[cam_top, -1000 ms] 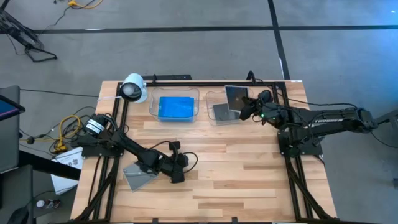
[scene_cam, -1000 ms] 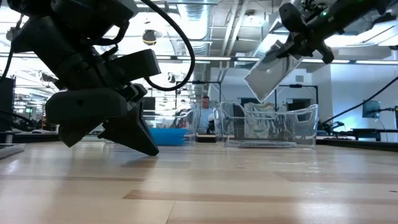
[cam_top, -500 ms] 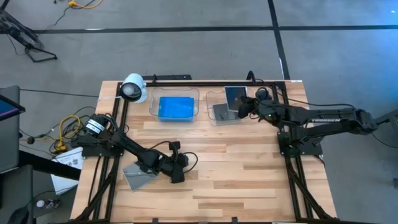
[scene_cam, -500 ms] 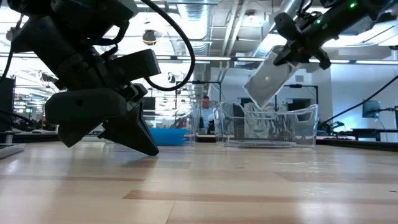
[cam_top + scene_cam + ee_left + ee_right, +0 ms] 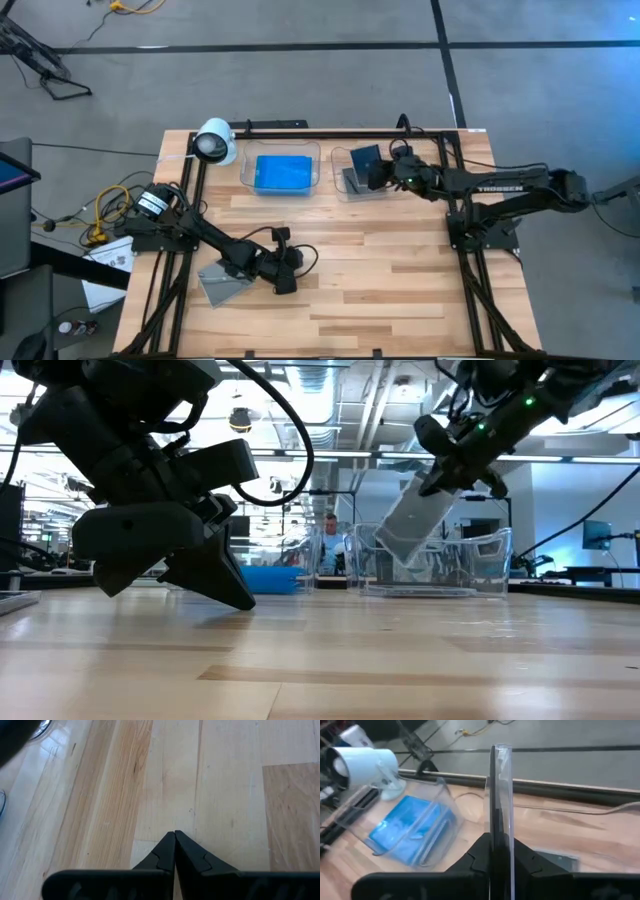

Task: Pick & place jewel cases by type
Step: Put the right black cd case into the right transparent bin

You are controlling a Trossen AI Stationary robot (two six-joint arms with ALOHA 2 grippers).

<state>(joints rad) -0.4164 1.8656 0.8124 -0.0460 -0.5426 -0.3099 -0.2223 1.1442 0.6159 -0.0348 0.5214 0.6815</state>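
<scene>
The right gripper (image 5: 378,172) has its fingers clamped on a clear jewel case (image 5: 413,520), held edge-on and tilted above the right tray (image 5: 480,565) at the worktop's (image 5: 380,270) far side. The left gripper (image 5: 174,836), fingers closed and empty, rests low on the worktop.

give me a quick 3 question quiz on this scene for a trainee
1. True or false: the left gripper is shut and holds nothing.
2. What does the right gripper hold? A) the white camera B) a clear case C) a tray
3. What colour are the cases in the left tray?

Key
1. True.
2. B: the clear case is held tilted over the right tray.
3. Blue: blue cases.
</scene>
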